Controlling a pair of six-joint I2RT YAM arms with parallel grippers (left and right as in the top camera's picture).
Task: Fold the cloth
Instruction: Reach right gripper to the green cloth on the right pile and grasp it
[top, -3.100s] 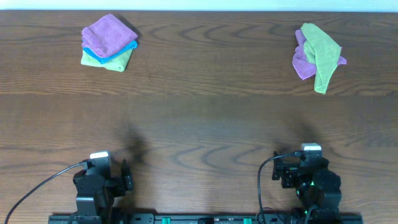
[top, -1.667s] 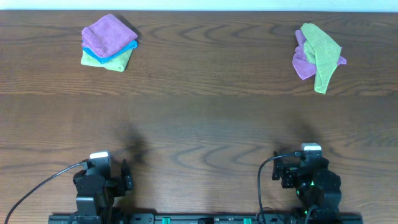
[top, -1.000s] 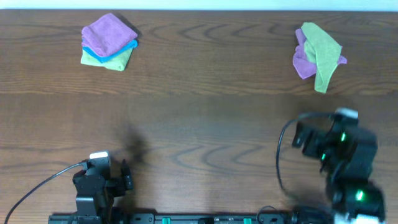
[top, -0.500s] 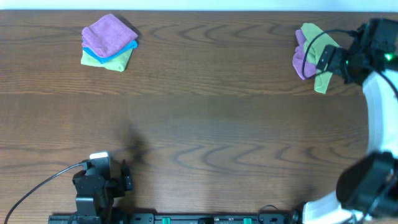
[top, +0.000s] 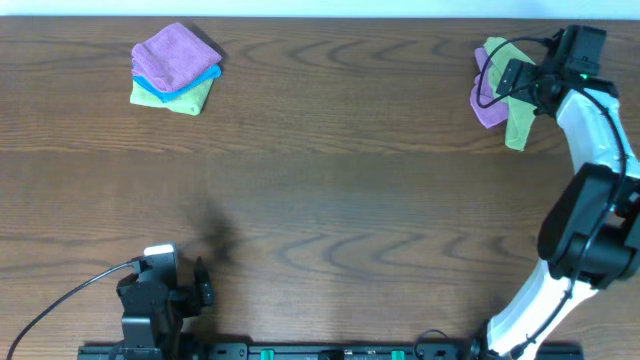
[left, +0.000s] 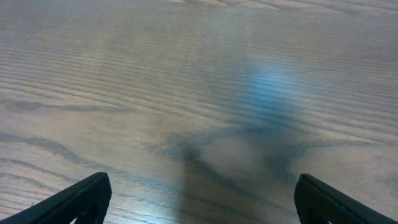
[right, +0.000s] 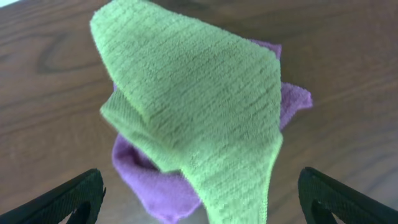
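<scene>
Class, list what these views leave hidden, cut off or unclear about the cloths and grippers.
1. Lime-green cloth: no tag shows in any view; overhead, the right arm covers its middle.
2. Purple cloth beneath it: mostly covered, right wrist view.
3. Left gripper: only fingertips, cut by the left wrist view's bottom edge.
4. Stack's bottom cloth: mostly buried, overhead.

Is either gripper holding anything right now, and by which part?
Nothing is held. The right gripper is open at the cloth, fingers spread wide and not closed on it. The left gripper is open over the table.
</scene>
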